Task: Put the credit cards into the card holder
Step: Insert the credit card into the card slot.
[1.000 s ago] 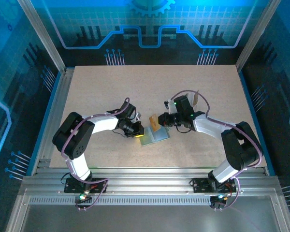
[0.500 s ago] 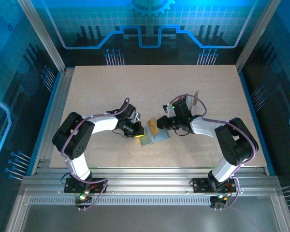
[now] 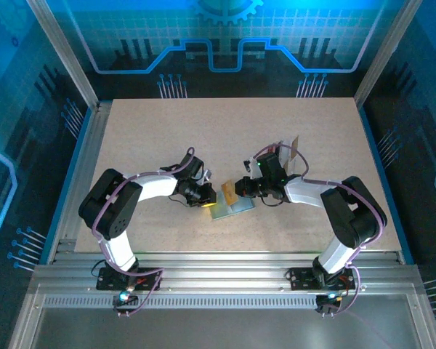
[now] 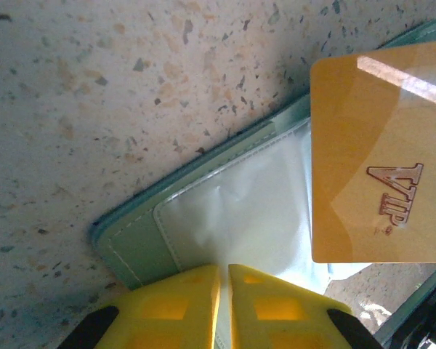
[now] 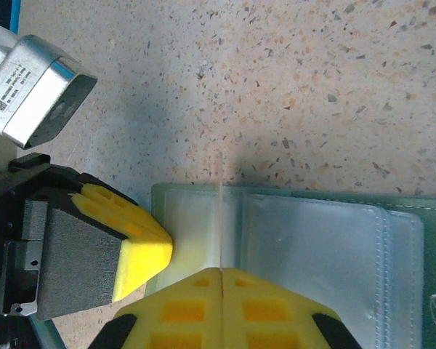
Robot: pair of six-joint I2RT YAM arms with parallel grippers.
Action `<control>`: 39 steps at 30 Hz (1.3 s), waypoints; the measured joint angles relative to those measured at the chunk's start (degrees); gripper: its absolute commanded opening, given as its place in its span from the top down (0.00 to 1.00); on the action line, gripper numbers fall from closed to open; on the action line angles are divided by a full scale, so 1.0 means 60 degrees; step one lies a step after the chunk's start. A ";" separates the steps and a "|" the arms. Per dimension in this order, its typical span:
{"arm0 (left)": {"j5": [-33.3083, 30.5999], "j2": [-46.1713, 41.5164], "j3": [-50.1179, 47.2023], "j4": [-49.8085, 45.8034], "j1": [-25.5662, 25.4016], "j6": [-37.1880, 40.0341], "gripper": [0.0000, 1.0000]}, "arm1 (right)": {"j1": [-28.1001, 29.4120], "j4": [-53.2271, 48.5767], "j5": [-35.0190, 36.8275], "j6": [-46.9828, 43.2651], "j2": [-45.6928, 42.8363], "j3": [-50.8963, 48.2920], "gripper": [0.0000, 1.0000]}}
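Blue-lit panels with circuit patterns close in the speckled beige table (image 3: 167, 131), and both arms reach in from the near edge to meet just this side of its middle. Between them the card holder (image 4: 127, 251) lies open and flat on the table, skewed to the table's edges, its grey-green cover underneath and its pale, shiny lining facing up. The right wrist view shows clear pockets with stitched edges across that lining. The left gripper (image 4: 224, 270) is down at the holder's left end. Its yellow fingers are drawn almost together with only a sliver between them, and they seem to be pinching the edge of the lining there. One yellow finger (image 5: 134, 243) rests partway along the holder's left end. The right gripper (image 5: 221, 273) has its yellow tips pressed tight on the gold card (image 4: 378, 145), which carries the letters VIP on its glossy face. From the left wrist the card hangs over the far half of the open holder, its lower left corner overlapping the pale lining. From the right wrist it is seen edge-on, a thin line running out from the fingertips across the holder near the left pocket. I cannot tell whether its edge has entered a pocket or only sits just above the lining. From overhead the two grippers are close together, with the card tilted between them above the holder.
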 measured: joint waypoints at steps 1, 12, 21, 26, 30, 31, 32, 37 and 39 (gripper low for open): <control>0.0000 0.0000 0.0000 0.0000 0.0000 0.0000 0.87 | 0.0000 0.0004 0.0007 0.0000 0.0007 -0.0004 1.00; 0.0004 0.0000 -0.0007 0.0007 0.0018 -0.0004 0.87 | 0.0000 0.0186 0.0280 0.0011 0.0015 -0.0291 1.00; 0.0004 0.0000 -0.0011 0.0004 0.0018 -0.0004 0.87 | -0.0117 0.0364 0.0466 0.0040 0.0015 -0.0601 1.00; 0.0004 0.0000 -0.0011 0.0007 0.0018 -0.0004 0.87 | -0.0142 0.0375 0.0466 0.0040 0.0011 -0.0623 1.00; 0.0004 0.0000 -0.0011 0.0007 0.0018 -0.0004 0.87 | -0.0135 0.0484 0.0466 0.0069 0.0015 -0.0674 1.00; 0.0004 0.0000 -0.0011 0.0007 0.0018 -0.0004 0.87 | -0.0135 0.0506 0.0466 0.0080 0.0018 -0.0681 1.00; 0.0004 0.0000 -0.0011 0.0007 0.0018 -0.0004 0.87 | -0.0131 0.0543 0.0463 0.0113 0.0036 -0.0681 1.00; 0.0004 0.0000 -0.0011 0.0007 0.0018 -0.0007 0.87 | -0.0131 0.0750 0.0419 0.0291 0.0142 -0.0685 1.00; 0.0004 0.0000 -0.0022 0.0011 0.0018 -0.0007 0.88 | -0.0135 0.0823 0.0317 0.0390 0.0153 -0.0688 1.00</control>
